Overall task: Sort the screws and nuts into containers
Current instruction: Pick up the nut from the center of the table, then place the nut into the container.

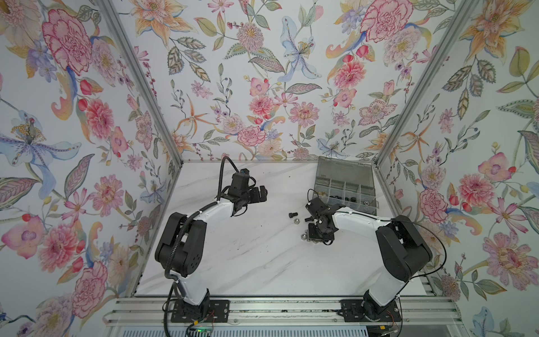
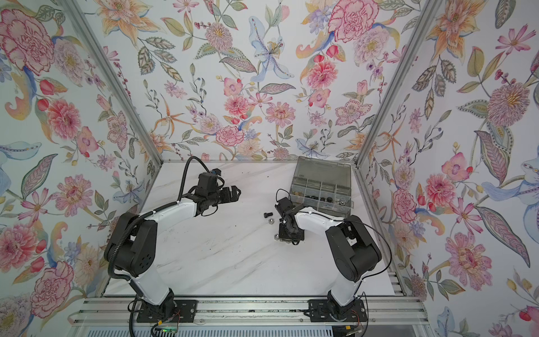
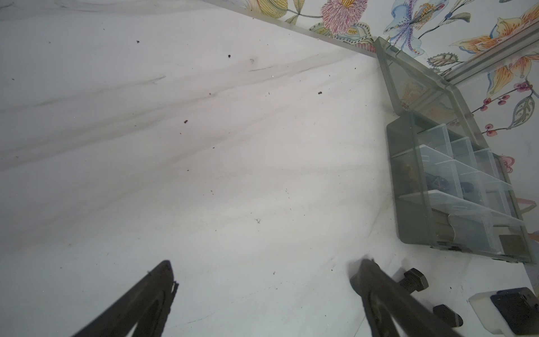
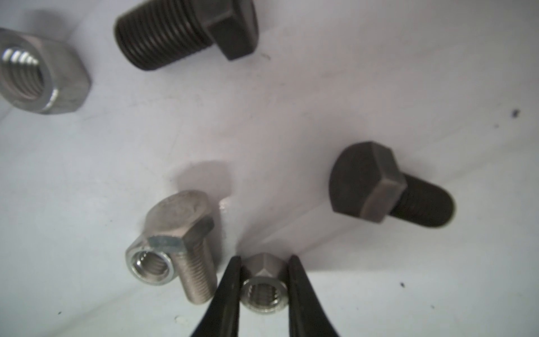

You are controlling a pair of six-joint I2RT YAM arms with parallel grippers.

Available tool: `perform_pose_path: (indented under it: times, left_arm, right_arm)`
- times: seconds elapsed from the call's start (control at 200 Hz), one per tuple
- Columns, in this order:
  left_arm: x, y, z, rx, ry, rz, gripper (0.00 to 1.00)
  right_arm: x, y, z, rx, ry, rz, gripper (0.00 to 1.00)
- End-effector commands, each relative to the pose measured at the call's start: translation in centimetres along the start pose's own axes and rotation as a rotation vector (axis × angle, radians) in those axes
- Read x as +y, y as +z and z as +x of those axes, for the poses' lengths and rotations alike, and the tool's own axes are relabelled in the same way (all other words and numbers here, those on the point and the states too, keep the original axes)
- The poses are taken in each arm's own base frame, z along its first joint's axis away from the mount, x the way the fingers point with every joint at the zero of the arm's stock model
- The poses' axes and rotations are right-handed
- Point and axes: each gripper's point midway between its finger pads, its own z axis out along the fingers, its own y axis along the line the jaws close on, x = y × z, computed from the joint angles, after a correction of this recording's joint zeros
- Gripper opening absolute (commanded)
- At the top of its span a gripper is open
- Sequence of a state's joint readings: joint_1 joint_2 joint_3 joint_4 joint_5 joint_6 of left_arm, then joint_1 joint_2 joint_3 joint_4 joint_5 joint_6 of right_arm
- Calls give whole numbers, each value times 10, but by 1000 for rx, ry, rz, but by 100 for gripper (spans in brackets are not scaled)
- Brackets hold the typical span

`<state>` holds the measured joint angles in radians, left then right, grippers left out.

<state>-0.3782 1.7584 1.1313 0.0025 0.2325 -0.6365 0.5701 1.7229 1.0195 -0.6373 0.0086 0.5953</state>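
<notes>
Marble tabletop (image 1: 233, 262): white veined stone inside flowered walls, seen in both top views, two arms reaching inward over it.
Left gripper (image 1: 262, 194): raised above the far middle of the table, jaws spread wide, nothing between them.
Right gripper (image 1: 314, 237): pointed down at loose hardware near the centre, its jaws hidden under the wrist from above.
Organizer box (image 1: 345, 189): far right corner, lid open and leaning on the back wall, dark pieces in the front compartments.
Left wrist view: fingers (image 3: 163, 280) wide apart over bare stone; a black screw (image 3: 412, 281) lies just beside one finger.
Right wrist view: black fingertips (image 4: 230, 286) pinch a small silver nut (image 4: 262, 289) that rests on the table, one pad against each flank.
Neighbours: a silver screw (image 4: 189, 233) just beside, a second silver nut (image 4: 150, 264) touching its shank; a slimmer black screw (image 4: 379, 186) near; a thick black screw (image 4: 180, 32) and a large silver nut (image 4: 35, 76) farther off.
</notes>
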Motion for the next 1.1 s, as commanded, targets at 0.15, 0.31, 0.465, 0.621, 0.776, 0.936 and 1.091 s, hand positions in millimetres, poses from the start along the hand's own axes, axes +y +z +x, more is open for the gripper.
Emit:
perform_pose_path:
  times: [0.15,0.31,0.465,0.621,0.776,0.936,1.091]
  left_arm:
    - [-6,2,-2,-3,13,18,99]
    - [-6,1,-3,-4,12,17,99]
    - [-6,0,-3,-5,15,17,99]
    - [-7,-1,-4,-10,10,19,99]
    - [-8,-1,-6,-15,9,20,99]
    - [-8,-4,-9,-24,9,16,99]
    - [-9,-4,-11,-25,19,14,99]
  right_arm:
    - [5,-49,-44,-104,-21,-171,1]
    - [-38,-82,-86,-219,70,-192,1]
    - [-111,-98,-123,-296,188,-141,1]
    - [-185,-102,-154,-335,338,-72,1]
    - [-230,-102,-178,-359,426,-29,1]
    - [-259,-84,-188,-334,462,27,1]
    - [-266,-62,-193,-291,440,74,2]
